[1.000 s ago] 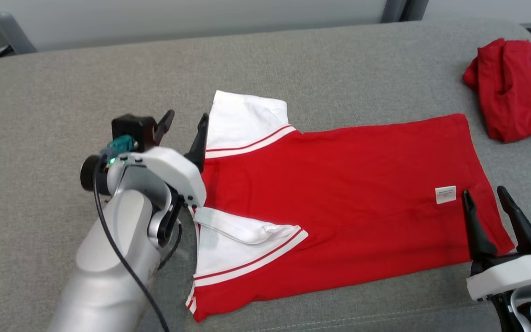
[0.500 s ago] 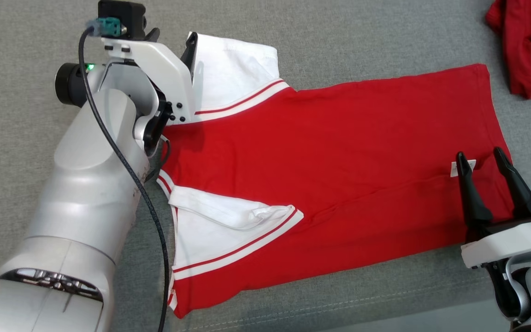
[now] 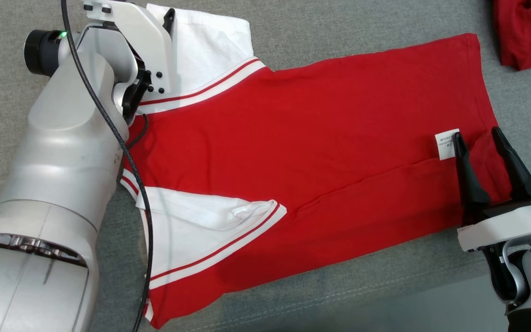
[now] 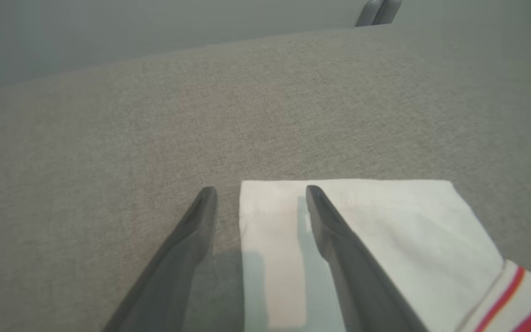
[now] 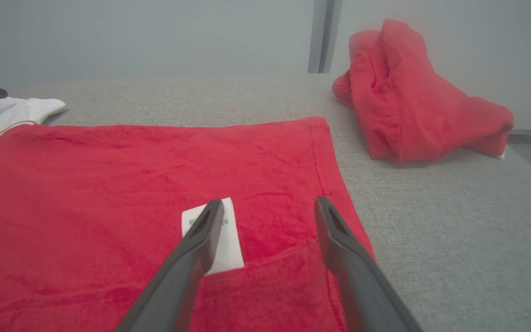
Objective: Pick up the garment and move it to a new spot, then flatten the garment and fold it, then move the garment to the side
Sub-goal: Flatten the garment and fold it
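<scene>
Garment (image 3: 330,152): red shirt with white sleeves, flat on grey bench (image 3: 339,27) | left pincer (image 4: 261,191): jaws wide, empty, astride far sleeve (image 4: 385,221) corner (one finger over white cloth, one over bench) | right pincer (image 3: 477,134): jaws wide, empty, over hem beside white label (image 3: 445,145) | spare red garment (image 5: 404,97): bunched, far right.

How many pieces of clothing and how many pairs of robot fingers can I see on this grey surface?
Clothing: 2, the spread-out red-and-white shirt and a crumpled red garment
Pairs of fingers: 2, the left fingers and the right fingers, both pairs open
Total: 4
</scene>
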Robot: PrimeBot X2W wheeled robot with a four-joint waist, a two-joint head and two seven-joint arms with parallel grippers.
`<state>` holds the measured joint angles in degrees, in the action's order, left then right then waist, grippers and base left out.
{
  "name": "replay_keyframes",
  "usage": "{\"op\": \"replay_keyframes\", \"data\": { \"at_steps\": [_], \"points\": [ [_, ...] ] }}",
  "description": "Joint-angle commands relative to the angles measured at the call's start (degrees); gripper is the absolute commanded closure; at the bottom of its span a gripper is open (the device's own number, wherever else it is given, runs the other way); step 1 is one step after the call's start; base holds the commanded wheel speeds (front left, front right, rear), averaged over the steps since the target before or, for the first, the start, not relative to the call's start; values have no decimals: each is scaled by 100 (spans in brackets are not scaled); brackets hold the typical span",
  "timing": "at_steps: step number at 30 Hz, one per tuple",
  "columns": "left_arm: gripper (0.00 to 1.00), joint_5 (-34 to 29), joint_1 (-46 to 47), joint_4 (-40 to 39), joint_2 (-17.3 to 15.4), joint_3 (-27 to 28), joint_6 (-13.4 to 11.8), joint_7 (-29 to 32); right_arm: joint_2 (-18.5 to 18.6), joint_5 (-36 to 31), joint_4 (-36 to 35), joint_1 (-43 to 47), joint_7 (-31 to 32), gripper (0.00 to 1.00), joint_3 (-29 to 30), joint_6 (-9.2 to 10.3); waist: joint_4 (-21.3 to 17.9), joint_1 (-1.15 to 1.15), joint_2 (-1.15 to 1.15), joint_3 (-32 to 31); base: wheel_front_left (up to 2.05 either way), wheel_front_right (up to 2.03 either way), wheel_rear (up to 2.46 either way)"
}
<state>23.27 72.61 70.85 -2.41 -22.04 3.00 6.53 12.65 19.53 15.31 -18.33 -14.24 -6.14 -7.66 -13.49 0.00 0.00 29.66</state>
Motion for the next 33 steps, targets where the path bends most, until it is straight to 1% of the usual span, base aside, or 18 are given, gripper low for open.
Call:
{"op": "replay_keyframes", "data": {
  "at_steps": [1,10,11,12,13,14,16,19,23,25,27,29,33],
  "points": [
    [0,-92,285,-62,-170,-4,55,-5,54,-53,-150,-19,-75,0,-88,17,-34,0,0,58,0,0,0],
    [0,-127,412,138,-196,-148,106,21,22,-48,-114,-81,-75,0,-121,17,-88,0,0,121,0,0,0],
    [20,-120,420,150,-197,-154,113,18,21,-46,-113,-88,-75,0,-121,17,-92,0,0,126,0,0,0],
    [52,-111,426,160,-196,-159,124,12,21,-46,-111,-91,-75,0,-116,17,-93,0,0,129,0,0,0],
    [72,-98,427,168,-191,-165,144,7,23,-48,-108,-91,-75,0,-108,17,-91,0,0,131,0,0,0],
    [100,-78,420,177,-182,-174,180,29,23,-51,-107,-90,-75,0,-95,17,-89,0,0,129,0,0,0],
    [100,-31,401,192,-157,-201,259,121,26,-59,-105,-82,-75,0,-69,17,-80,0,0,125,0,0,0],
    [100,-5,407,198,-141,-230,300,121,33,-69,-105,-80,-75,0,-42,17,-67,0,0,121,0,0,0],
    [100,-9,457,199,-127,-296,328,-23,26,-44,-75,-165,-75,0,0,17,-29,0,0,118,0,0,0],
    [100,-2,498,196,-130,-312,341,-116,20,112,-4,-289,-75,0,16,17,-5,0,0,124,0,0,0],
    [100,18,544,187,-130,-317,354,-207,80,386,163,-492,-19,0,-24,17,30,0,0,128,0,0,0],
    [100,91,595,168,-125,-287,376,-263,218,808,248,-771,223,0,-124,17,80,0,0,148,0,0,0],
    [100,296,683,92,-101,-233,422,-294,792,1800,225,-1318,1178,0,-375,17,195,0,0,206,0,0,0]
  ]
}}
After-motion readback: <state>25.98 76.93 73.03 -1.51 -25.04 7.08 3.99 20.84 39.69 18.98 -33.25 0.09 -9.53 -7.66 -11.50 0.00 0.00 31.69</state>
